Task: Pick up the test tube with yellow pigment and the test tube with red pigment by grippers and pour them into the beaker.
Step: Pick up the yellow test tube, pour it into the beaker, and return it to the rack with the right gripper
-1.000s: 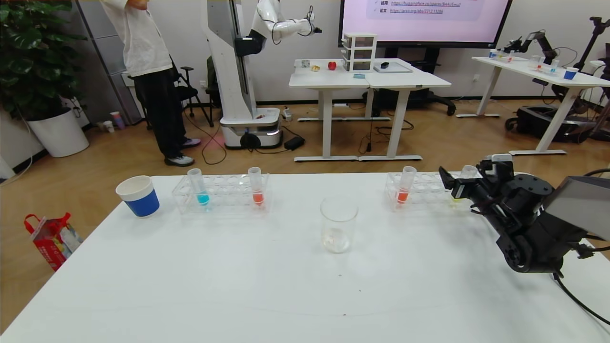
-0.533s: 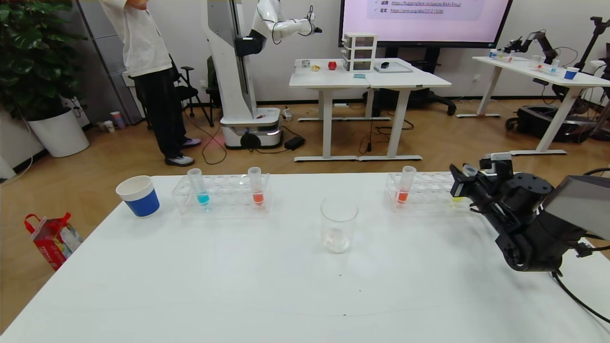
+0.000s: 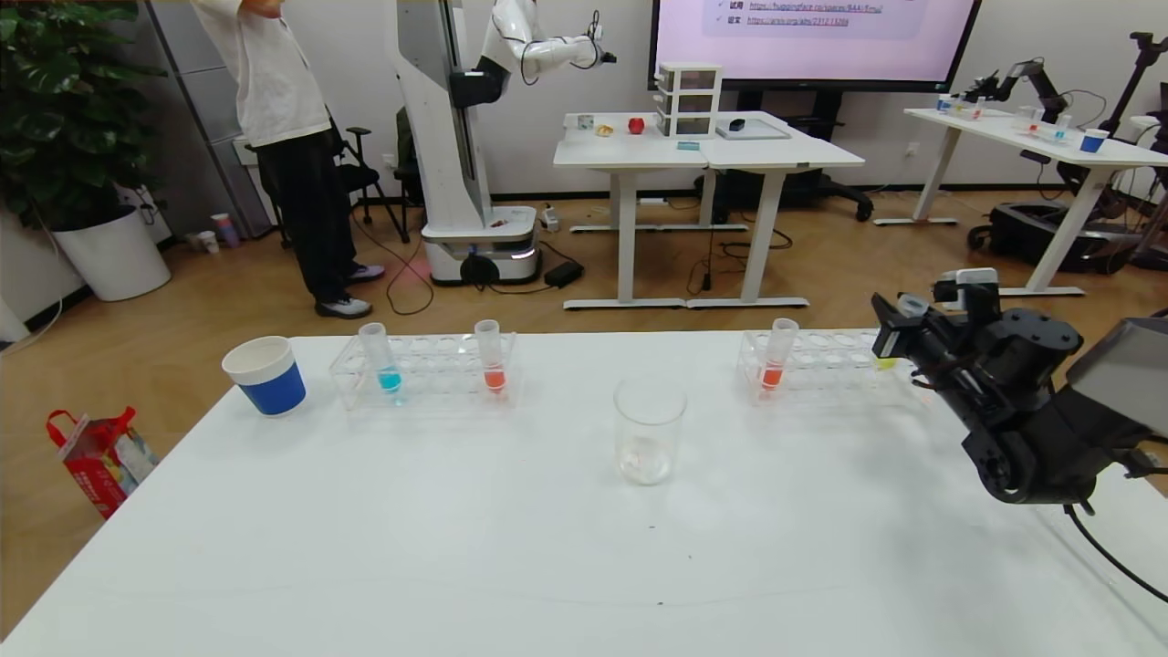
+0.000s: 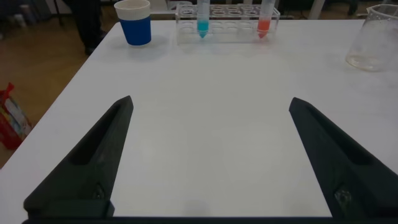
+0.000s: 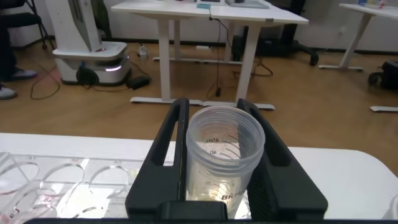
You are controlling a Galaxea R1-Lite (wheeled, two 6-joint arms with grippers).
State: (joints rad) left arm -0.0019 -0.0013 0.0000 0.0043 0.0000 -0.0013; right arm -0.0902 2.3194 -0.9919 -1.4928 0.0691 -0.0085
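Observation:
My right gripper (image 3: 899, 330) is shut on the test tube with yellow pigment (image 3: 885, 363), held upright at the right end of the right-hand clear rack (image 3: 821, 365). In the right wrist view the tube's open mouth (image 5: 225, 143) sits between the black fingers (image 5: 171, 143). A test tube with red pigment (image 3: 776, 358) stands in the same rack, and another (image 3: 492, 358) stands in the left rack. The clear beaker (image 3: 649, 429) stands mid-table, left of my right gripper. My left gripper (image 4: 211, 106) is open and empty low over the table's near left; it does not show in the head view.
The left rack (image 3: 424, 370) also holds a tube with blue liquid (image 3: 383, 358). A blue-and-white paper cup (image 3: 265, 374) stands at the far left. The table's far edge runs just behind both racks. A person and other robots are across the room.
My right gripper has closed around the yellow tube's top and risen slightly up and right; the yellow tip sits higher in the rack than before.

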